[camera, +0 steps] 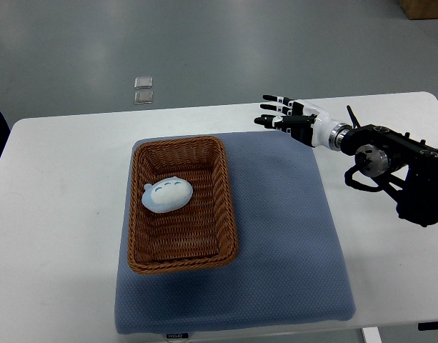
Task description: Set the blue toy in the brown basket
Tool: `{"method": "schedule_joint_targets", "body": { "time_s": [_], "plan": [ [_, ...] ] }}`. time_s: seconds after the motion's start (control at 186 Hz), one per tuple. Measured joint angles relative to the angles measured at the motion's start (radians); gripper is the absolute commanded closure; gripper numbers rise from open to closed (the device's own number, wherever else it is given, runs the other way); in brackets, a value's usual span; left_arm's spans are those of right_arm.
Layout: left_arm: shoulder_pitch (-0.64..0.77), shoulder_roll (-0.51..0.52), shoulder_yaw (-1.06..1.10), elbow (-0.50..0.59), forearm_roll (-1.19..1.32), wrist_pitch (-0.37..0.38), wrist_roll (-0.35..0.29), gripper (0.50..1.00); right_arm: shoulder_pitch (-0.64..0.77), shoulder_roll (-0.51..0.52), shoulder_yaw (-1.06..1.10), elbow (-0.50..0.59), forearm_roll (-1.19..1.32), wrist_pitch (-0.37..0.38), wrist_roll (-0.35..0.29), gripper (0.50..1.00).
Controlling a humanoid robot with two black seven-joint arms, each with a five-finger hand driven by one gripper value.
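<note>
Fingers of my right hand are spread, holding nothing, up right of the brown basket. I see the blue toy lying inside that basket, left of centre.

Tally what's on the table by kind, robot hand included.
Blue toy: 1, lying inside the basket
Brown basket: 1, on the mat
Blue-grey mat: 1, on the white table
Right hand: 1, fingers spread, holding nothing, over the table's far edge
Total: 4
</note>
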Motion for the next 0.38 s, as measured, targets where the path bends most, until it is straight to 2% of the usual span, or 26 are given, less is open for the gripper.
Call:
{"method": "schedule_joint_targets", "body": {
  "time_s": [0.381],
  "plan": [
    [0.0,0.0,0.0,0.0,0.0,0.0,0.0,0.5,-0.002,0.004,0.002,-0.005,-0.003,-0.003,0.024,0.587]
  ]
}}
